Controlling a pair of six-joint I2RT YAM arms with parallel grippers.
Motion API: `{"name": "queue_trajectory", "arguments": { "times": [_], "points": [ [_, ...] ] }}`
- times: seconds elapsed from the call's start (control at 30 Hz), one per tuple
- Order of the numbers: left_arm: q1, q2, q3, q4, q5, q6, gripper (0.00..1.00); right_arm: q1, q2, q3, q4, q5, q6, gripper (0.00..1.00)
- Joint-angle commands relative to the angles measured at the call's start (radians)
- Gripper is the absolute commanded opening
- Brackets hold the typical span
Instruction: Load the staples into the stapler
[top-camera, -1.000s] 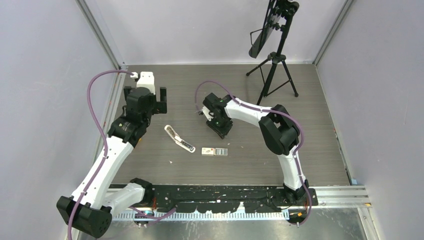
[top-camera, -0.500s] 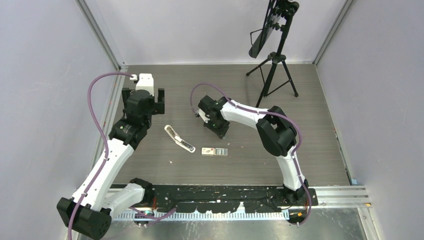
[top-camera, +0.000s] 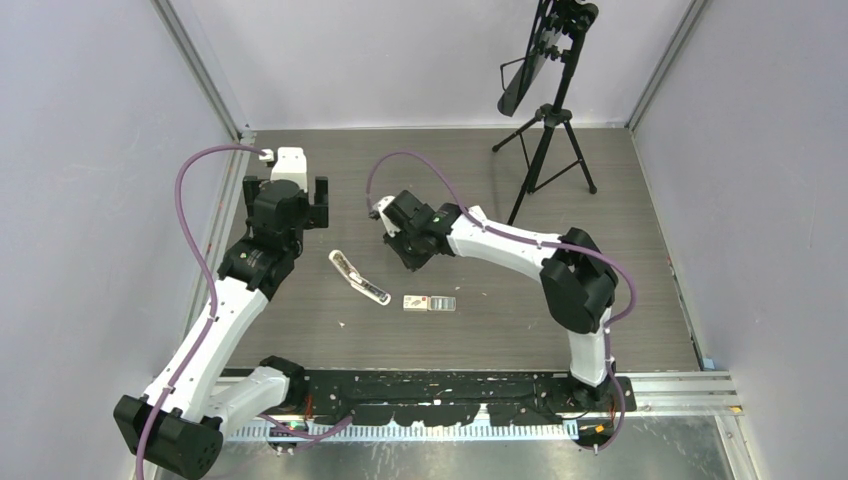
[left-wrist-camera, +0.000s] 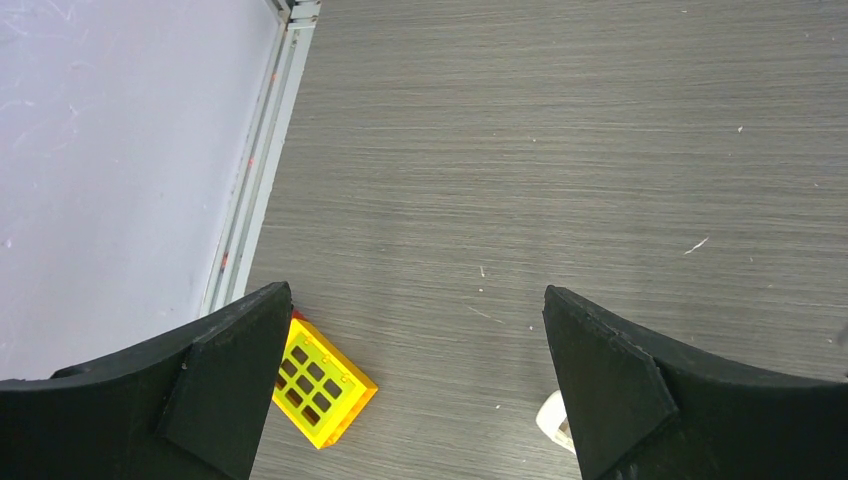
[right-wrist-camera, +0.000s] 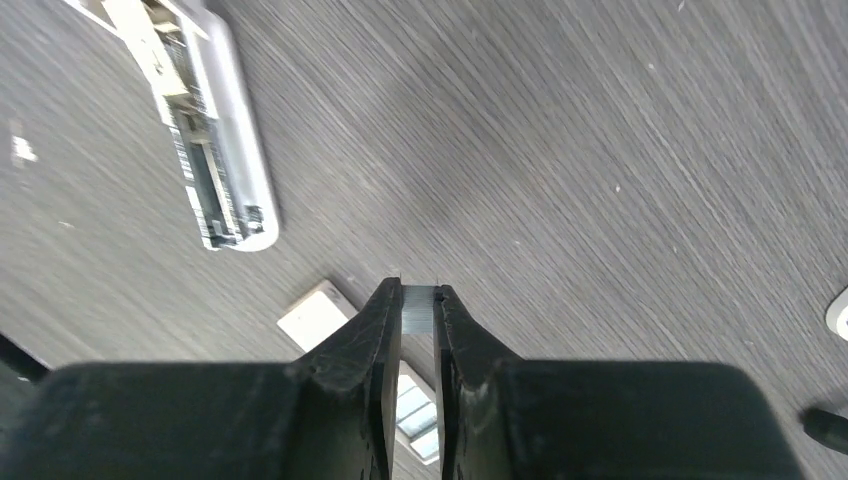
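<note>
Right gripper, pinching staples, has shifted left toward stapler.

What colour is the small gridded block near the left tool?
Bright yellow. The gridded block shows best in the left wrist view.

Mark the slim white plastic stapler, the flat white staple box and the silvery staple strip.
Slim white plastic stapler (top-camera: 358, 279): top external view, middle of its body.
Flat white staple box (top-camera: 416, 301): top external view, its white end.
Silvery staple strip (right-wrist-camera: 418, 306): right wrist view, its visible face.
</note>
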Motion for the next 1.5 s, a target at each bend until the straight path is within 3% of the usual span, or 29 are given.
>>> {"name": "queue_trajectory", "arguments": {
  "times": [0.0,0.4,1.47],
  "points": [
    [-0.002,-0.011,0.002,0.049,-0.011,-0.015,1.00,0.033,-0.097,-0.057,0.200,-0.004,0.107,0.15],
    [-0.002,-0.005,0.001,0.049,-0.014,-0.017,1.00,0.134,-0.060,-0.077,0.324,0.004,0.126,0.15],
    [-0.002,-0.001,-0.004,0.052,-0.015,-0.017,1.00,0.204,0.042,-0.043,0.330,0.037,0.052,0.15]
  ]
}}
